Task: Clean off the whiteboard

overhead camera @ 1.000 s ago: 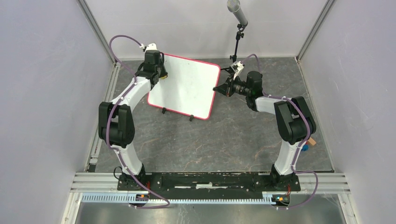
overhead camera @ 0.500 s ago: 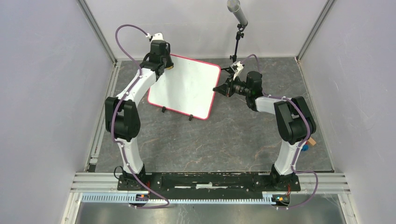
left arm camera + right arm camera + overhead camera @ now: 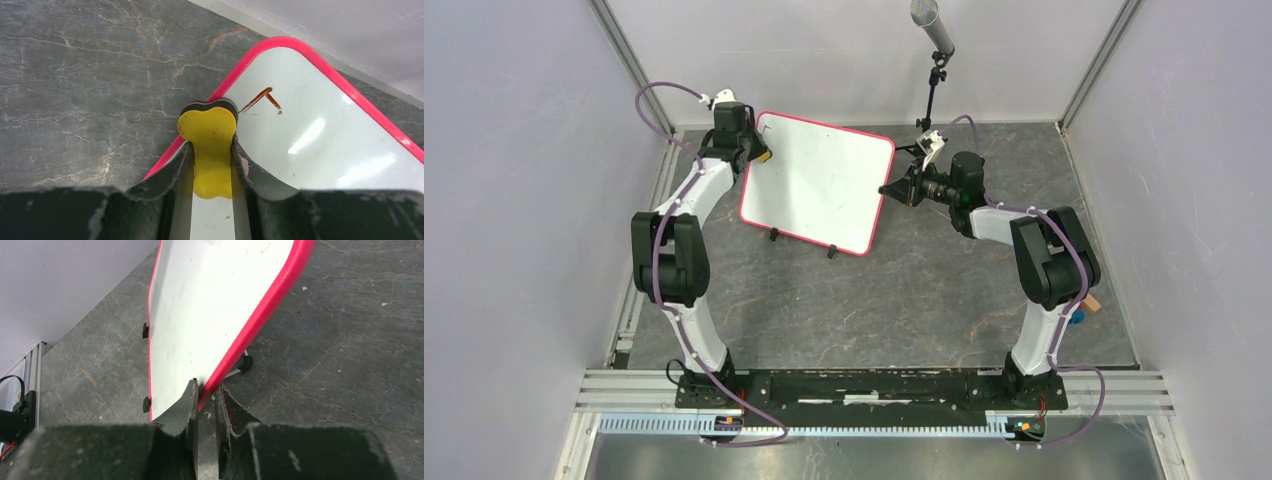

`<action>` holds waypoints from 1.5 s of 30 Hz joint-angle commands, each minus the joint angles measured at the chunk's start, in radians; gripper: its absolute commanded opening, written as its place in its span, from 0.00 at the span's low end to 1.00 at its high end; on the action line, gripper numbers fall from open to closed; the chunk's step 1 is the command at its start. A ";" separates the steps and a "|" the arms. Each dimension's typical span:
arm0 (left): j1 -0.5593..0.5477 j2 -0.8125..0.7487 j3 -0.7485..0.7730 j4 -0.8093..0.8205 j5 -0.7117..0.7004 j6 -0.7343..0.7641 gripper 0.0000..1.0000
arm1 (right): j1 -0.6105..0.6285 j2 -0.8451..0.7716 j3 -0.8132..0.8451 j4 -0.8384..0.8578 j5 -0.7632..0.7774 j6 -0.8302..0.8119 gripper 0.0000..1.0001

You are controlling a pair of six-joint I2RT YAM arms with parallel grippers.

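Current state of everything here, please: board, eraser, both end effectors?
Square white whiteboard with red-pink rim: mostly clean, one reddish mark near a corner.
Yellow bone-shaped eraser: gripped, tip at the board's rim beside the mark.
Left end effector: shut on eraser.
Right end effector: shut on board's rim.

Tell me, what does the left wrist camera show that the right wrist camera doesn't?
Only the left wrist view: the left gripper pinching a yellow eraser at the edge of the whiteboard, and a small reddish mark near a corner. Only the right wrist view: the right gripper closed on the rim, plus the board's black feet. Both: the whiteboard with its pink-red rim, on the grey table.
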 commanded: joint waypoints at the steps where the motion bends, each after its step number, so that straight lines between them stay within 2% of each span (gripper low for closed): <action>1: -0.019 0.003 -0.008 -0.036 -0.026 -0.015 0.23 | 0.016 -0.009 0.020 -0.004 -0.015 -0.072 0.00; 9: -0.054 0.105 0.299 -0.151 -0.013 0.005 0.24 | 0.017 -0.008 0.024 -0.015 -0.010 -0.079 0.00; 13: -0.056 0.152 0.348 -0.176 -0.002 -0.004 0.24 | 0.019 -0.007 0.026 -0.020 -0.008 -0.082 0.00; 20: -0.025 0.100 0.175 -0.118 -0.005 -0.032 0.24 | 0.022 -0.007 0.029 -0.023 -0.008 -0.085 0.00; 26: 0.009 -0.006 -0.095 0.007 -0.007 -0.076 0.24 | 0.024 -0.007 0.029 -0.025 -0.010 -0.085 0.00; 30: 0.008 -0.028 -0.113 0.007 -0.007 -0.078 0.24 | 0.025 -0.007 0.031 -0.025 -0.010 -0.086 0.00; 33: -0.001 -0.019 -0.058 -0.006 0.006 -0.068 0.24 | 0.025 -0.010 0.030 -0.025 -0.010 -0.087 0.00; 42: -0.052 0.124 0.298 -0.145 0.047 -0.050 0.24 | 0.025 -0.009 0.031 -0.031 -0.007 -0.091 0.00; 45: -0.072 0.161 0.362 -0.182 0.046 -0.034 0.24 | 0.024 -0.007 0.034 -0.035 -0.007 -0.092 0.00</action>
